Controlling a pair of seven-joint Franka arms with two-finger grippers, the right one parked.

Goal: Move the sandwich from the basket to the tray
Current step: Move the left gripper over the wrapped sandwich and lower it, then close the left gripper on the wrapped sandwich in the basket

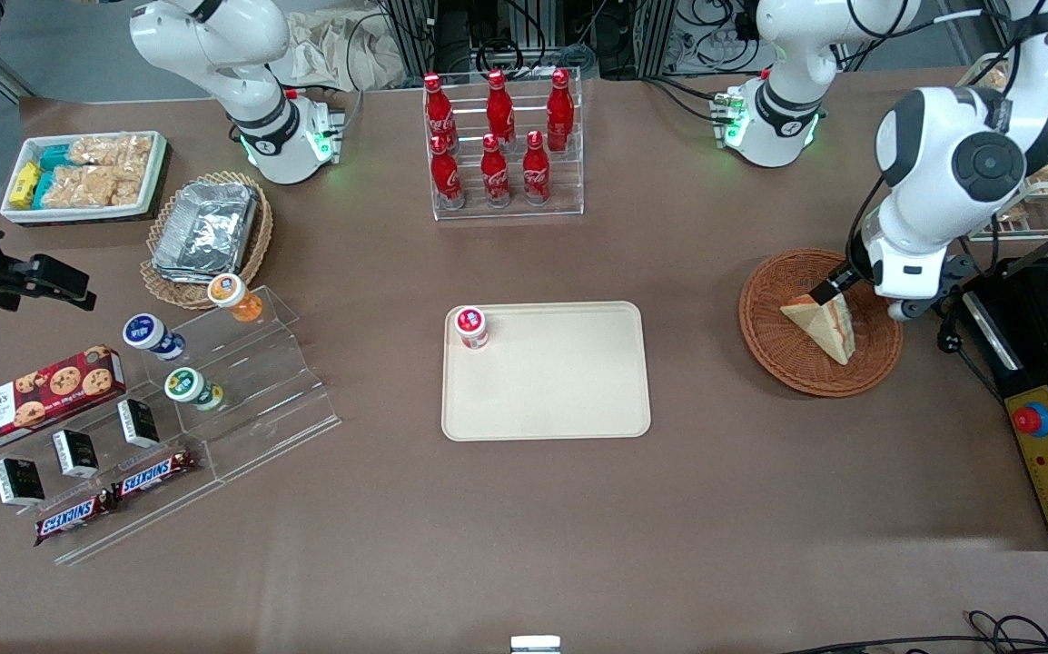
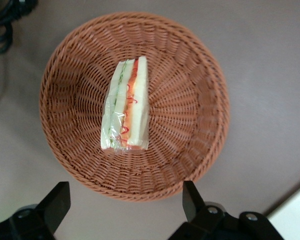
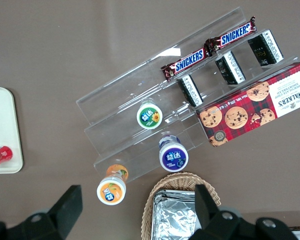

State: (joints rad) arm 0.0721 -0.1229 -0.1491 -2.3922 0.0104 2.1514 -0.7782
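From the front, I am hovering my end effector (image 1: 837, 289) over the basket (image 1: 771, 300) at the working arm's end of the desk, its tip close above the sandwich (image 1: 822, 324). The tray (image 1: 546, 381) is lying well apart, mid-desk, holding one small cup (image 1: 470, 326). I judge this to be the reach before grasping.

From my wrist, the fingers (image 2: 56, 204) are standing wide apart, holding nothing. The sandwich (image 2: 126, 105) is resting inside the basket (image 2: 200, 135), so next I am needing a straight descent around it.
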